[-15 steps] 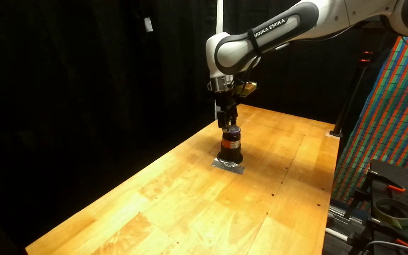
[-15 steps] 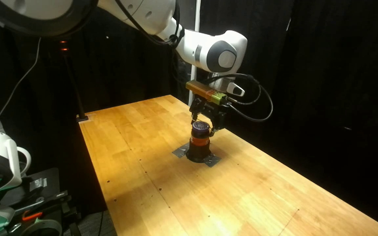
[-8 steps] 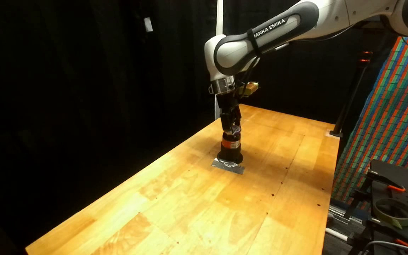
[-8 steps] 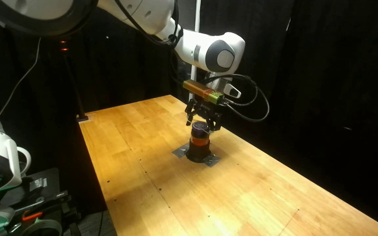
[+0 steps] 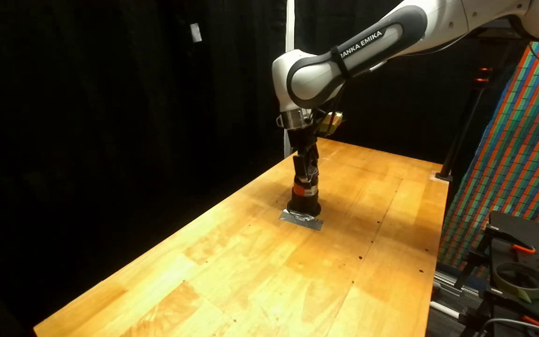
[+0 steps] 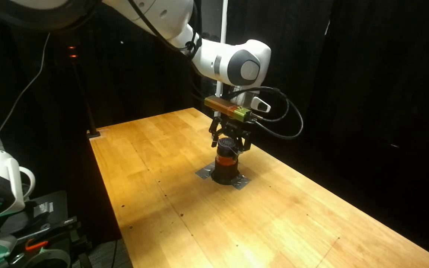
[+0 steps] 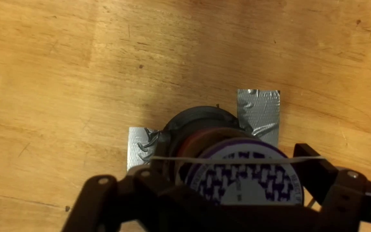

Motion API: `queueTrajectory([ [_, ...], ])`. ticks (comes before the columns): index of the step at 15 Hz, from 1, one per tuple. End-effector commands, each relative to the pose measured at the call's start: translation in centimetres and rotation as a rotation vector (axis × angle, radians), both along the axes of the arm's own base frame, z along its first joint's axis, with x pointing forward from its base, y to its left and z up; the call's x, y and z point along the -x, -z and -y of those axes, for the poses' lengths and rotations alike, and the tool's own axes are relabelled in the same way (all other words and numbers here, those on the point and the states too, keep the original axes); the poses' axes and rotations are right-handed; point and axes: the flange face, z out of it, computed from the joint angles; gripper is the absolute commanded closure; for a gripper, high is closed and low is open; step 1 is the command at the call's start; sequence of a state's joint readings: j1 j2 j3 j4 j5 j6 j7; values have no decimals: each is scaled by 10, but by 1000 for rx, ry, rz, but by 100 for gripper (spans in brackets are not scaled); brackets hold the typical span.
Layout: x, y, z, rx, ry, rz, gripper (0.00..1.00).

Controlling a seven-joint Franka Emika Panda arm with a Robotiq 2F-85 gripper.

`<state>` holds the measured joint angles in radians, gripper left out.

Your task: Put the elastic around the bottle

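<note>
Plainly, the elastic (image 7: 237,160) is the tricky thing to manage: thin, nearly weightless by its look, soft and springy, so I would expect it to go limp or snap away if tension is lost. It runs stretched between the jaws, which stand spread on opposite sides of the bottle (image 6: 226,160), and crosses the bottle's top; whether any of the loop lies below the rim I cannot tell. Two points across the bottle from each other, low on the jaws, look the right hold. The bottle, upright in a dark base (image 6: 225,175) with silver tape (image 7: 259,109) running from it onto the table (image 6: 274,223), seems stiff and should bear a sideways pull; its smooth top may be slippery, so the elastic would best settle further down, around the bottle's middle.
</note>
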<state>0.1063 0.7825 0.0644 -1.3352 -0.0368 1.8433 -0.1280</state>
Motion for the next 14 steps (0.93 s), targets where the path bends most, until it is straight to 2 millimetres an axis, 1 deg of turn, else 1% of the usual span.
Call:
queueTrajectory([
  [1,21,-12,4,28,8,62,0],
  [5,43,-20,9,18,14,109,0],
  [11,76,-20,12,13,32,159,0],
  [12,81,-20,12,7,35,170,25],
  [13,84,-20,12,2,45,185,26],
  [14,88,-21,14,-6,53,214,34],
])
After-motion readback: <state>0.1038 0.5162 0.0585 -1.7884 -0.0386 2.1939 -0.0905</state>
